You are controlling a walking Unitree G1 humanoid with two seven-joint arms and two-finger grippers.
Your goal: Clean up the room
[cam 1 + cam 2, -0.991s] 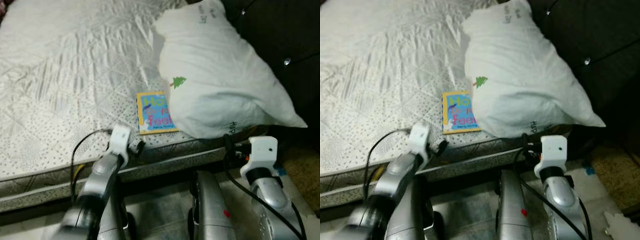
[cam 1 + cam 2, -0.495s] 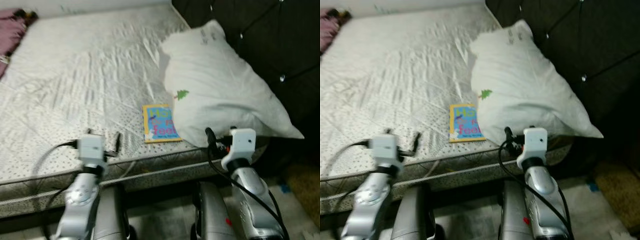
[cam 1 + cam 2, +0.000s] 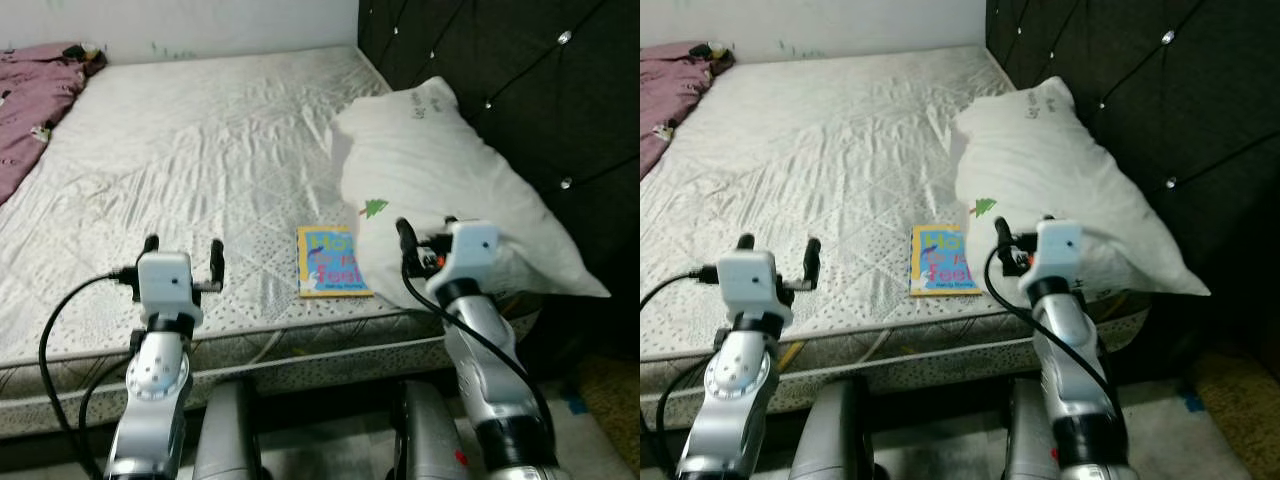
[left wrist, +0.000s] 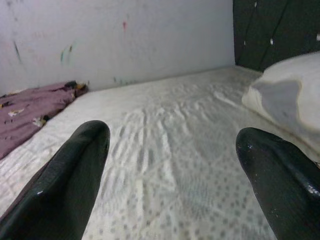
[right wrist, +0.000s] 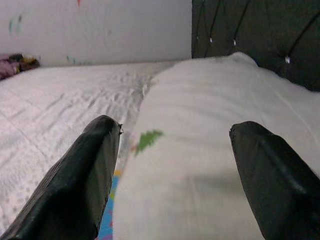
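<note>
- A bare white quilted mattress spreads across the scene, its near edge running just in front of both raised arms.
- A black tufted headboard with shiny buttons stands along the mattress's right end.
- A large white pillow printed with a small green tree lies on the mattress against the headboard, its near corner hanging past the mattress edge.
- A crumpled mauve blanket lies at the far left of the mattress, by the white wall.
- The left gripper is held up over the near edge of the mattress, well to the left of the book, fingers spread apart with nothing between them.
- The right gripper is raised just in front of the pillow's near side, fingers parted and holding nothing, the pillow showing between them.
- A small book with a yellow and blue cover lies flat near the mattress's front edge, its right side tucked under the pillow, between the two grippers.
</note>
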